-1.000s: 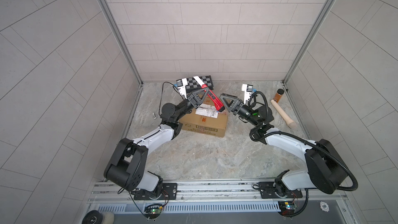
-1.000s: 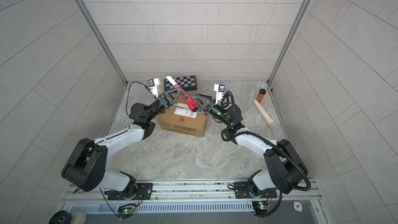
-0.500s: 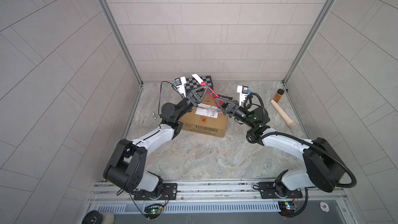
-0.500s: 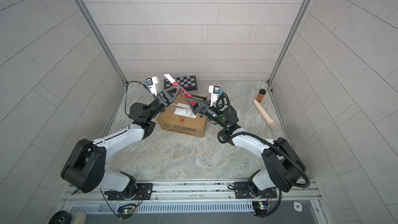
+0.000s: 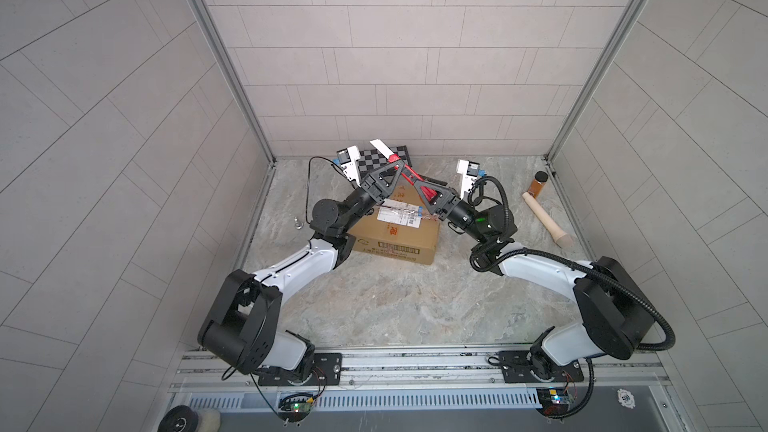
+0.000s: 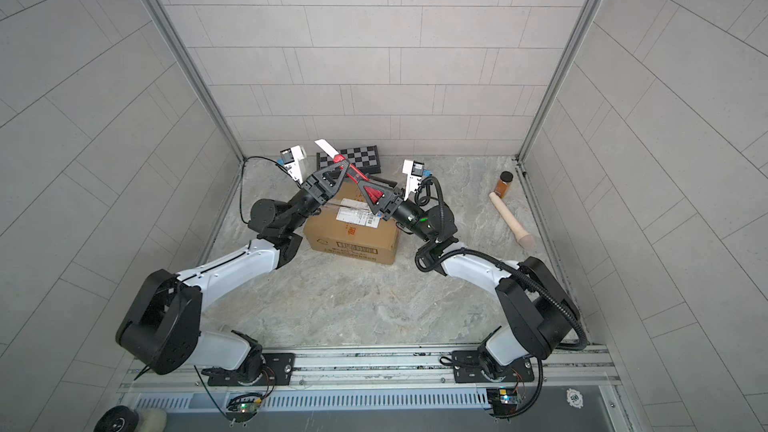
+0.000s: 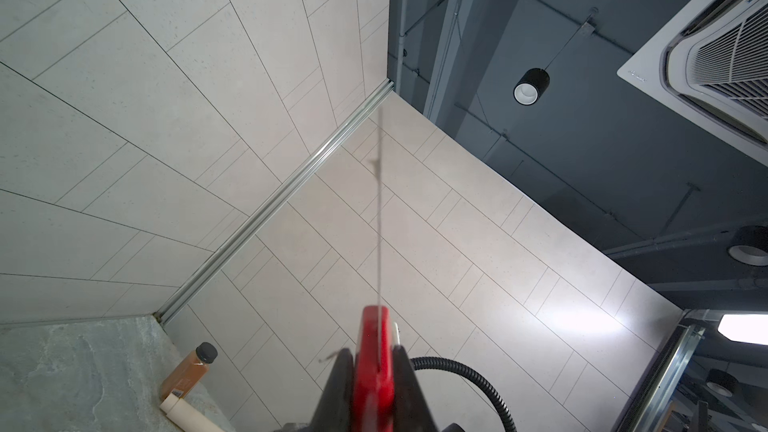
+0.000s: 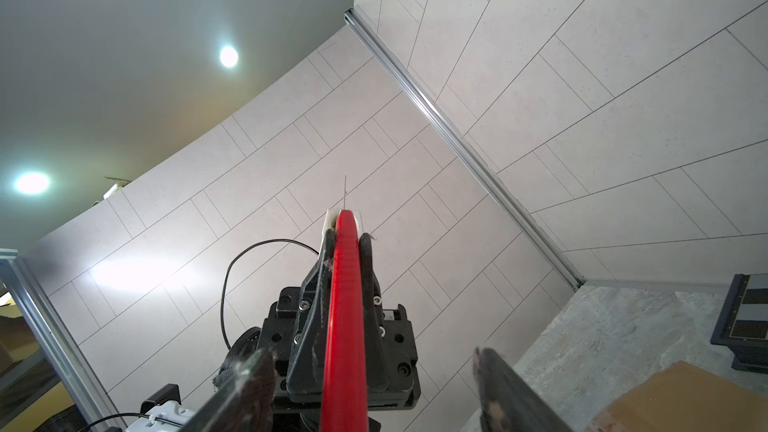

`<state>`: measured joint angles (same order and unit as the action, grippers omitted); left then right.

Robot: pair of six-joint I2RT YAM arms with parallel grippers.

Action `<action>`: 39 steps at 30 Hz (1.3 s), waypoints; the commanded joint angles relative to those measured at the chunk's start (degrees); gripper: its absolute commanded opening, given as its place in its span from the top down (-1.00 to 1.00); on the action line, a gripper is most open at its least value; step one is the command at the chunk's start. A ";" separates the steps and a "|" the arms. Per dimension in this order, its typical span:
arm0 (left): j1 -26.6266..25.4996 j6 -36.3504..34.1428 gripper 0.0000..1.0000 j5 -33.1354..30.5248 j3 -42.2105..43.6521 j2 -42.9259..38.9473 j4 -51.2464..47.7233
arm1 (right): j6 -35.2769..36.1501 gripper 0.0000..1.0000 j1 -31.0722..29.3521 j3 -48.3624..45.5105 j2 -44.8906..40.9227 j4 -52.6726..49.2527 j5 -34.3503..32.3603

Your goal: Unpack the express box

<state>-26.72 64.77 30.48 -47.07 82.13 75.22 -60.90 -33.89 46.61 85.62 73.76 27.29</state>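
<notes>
Left gripper (image 5: 398, 169) clamped on red utility knife (image 5: 408, 175), held above box, blade end tilted up and rearward. Right gripper (image 5: 417, 182) spread wide, fingers (image 8: 247, 386) flanking knife handle with gaps either side, not closed on it. Express box (image 5: 399, 238) flat on table (image 5: 395, 309), rear-centre, just before checkered board (image 5: 401, 153) at rear edge. Bottle (image 5: 538, 184), wooden roller (image 5: 544, 218) near right edge.

Paired overhead views; wrist cameras upward, close on red knife (image 7: 372, 367) (image 8: 345, 326)
</notes>
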 commanded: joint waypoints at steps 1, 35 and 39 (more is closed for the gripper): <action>-0.70 -0.11 1.00 1.05 -1.96 -1.21 2.41 | -1.54 -0.56 -0.56 1.63 0.75 4.03 -1.08; -1.56 0.60 1.00 3.38 -3.28 0.52 2.41 | 0.04 1.00 -0.53 1.35 -0.58 2.88 -3.13; -1.58 0.88 1.00 3.27 -3.46 1.22 2.32 | 0.43 1.00 -0.46 1.34 -1.16 2.02 -3.14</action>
<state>-27.14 65.58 29.95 -48.69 82.98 75.18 -61.71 -34.54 46.72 86.02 77.38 25.19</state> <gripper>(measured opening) 0.146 0.170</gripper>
